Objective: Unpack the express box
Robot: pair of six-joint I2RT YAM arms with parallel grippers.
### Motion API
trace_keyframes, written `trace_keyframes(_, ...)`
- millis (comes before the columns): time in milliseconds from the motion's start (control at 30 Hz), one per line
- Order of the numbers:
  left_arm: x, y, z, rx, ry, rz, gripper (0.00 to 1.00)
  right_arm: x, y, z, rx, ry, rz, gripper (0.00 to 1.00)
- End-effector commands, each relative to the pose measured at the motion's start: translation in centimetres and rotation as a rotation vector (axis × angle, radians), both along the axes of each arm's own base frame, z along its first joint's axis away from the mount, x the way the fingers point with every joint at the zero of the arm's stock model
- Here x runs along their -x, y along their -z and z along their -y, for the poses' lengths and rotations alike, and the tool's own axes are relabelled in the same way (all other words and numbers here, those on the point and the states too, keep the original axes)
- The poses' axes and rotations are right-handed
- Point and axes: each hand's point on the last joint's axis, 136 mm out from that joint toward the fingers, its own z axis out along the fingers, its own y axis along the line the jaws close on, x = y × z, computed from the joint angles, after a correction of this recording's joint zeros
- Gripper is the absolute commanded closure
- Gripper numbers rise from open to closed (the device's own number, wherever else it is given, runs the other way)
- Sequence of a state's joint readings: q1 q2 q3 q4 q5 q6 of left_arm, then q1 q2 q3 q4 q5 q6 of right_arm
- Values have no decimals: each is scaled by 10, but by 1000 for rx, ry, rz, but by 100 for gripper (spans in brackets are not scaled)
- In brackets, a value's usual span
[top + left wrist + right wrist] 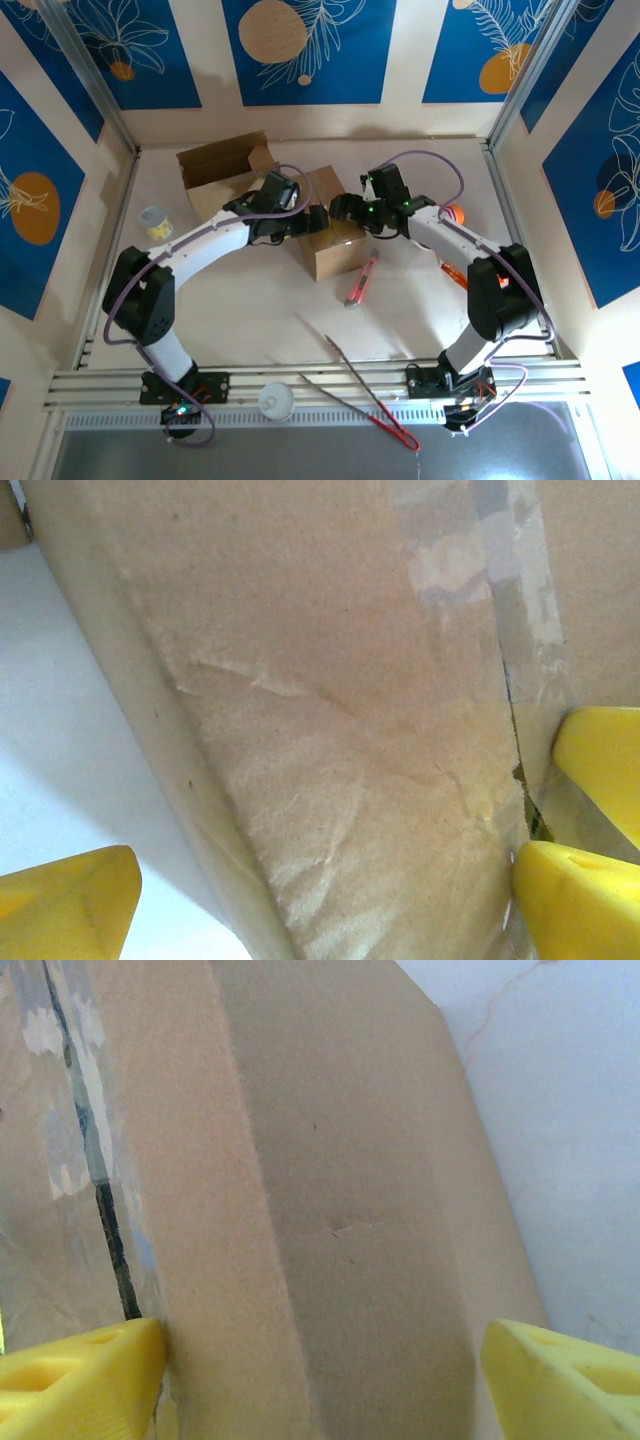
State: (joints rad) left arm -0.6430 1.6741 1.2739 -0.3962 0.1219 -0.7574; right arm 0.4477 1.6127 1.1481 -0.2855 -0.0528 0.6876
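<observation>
The express box [335,255] is a brown cardboard carton in the middle of the table, with its top flaps down and a clear taped seam [520,610] along the middle. My left gripper [305,222] reaches onto its top from the left and my right gripper [345,212] from the right. In the left wrist view the left gripper [320,905] is open and straddles the box's left half [330,680], one yellow finger [70,905] over the white table and the other at the seam. The right gripper [322,1380] is open across the right half [350,1210], its left finger [80,1380] at the seam.
A second carton [220,165] stands open at the back left. A small cup [155,220] sits to the left. An orange-red utility knife [362,280] lies just right of the box. Metal tongs [365,395] and a white lid [277,400] lie near the front edge. An orange ball [455,212] is behind the right arm.
</observation>
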Motion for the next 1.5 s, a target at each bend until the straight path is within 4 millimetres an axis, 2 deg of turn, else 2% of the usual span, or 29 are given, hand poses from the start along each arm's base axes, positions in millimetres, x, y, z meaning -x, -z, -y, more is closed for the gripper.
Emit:
trace_keyframes(0, 58, 2, 61, 97, 218, -38, 4, 67, 22, -41, 5, -189, -122, 17)
trace_keyframes(167, 82, 2, 66, 90, 242, -43, 4, 90, 19, -47, 17, -214, -112, 17)
trace_keyframes(300, 98, 3, 60, 70, 233, -39, 4, 98, 22, -59, 13, -245, -110, 17)
trace_keyframes(500, 106, 8, 39, 37, 161, -37, 3, 82, 24, -96, -20, -371, -76, 16)
trace_keyframes(667, 112, 13, 37, 67, 134, -54, 4, 71, 20, -125, -42, -527, -39, 16)
trace_keyframes(1000, 133, 13, 58, 103, 161, -97, 4, 77, 3, -130, -74, -663, 1, 14)
trace_keyframes(1067, 136, 9, 55, 81, 158, -95, 4, 79, -4, -131, -87, -694, 15, 13)
trace_keyframes(1167, 136, -1, 39, 30, 124, -74, 3, 81, -14, -133, -93, -733, 42, 12)
trace_keyframes(1300, 131, -28, 12, -40, 78, 6, 0, 74, -27, -132, -86, -741, 74, 10)
trace_keyframes(1467, 122, -56, -3, -73, 69, 95, 0, 68, -44, -130, -96, -718, 108, 6)
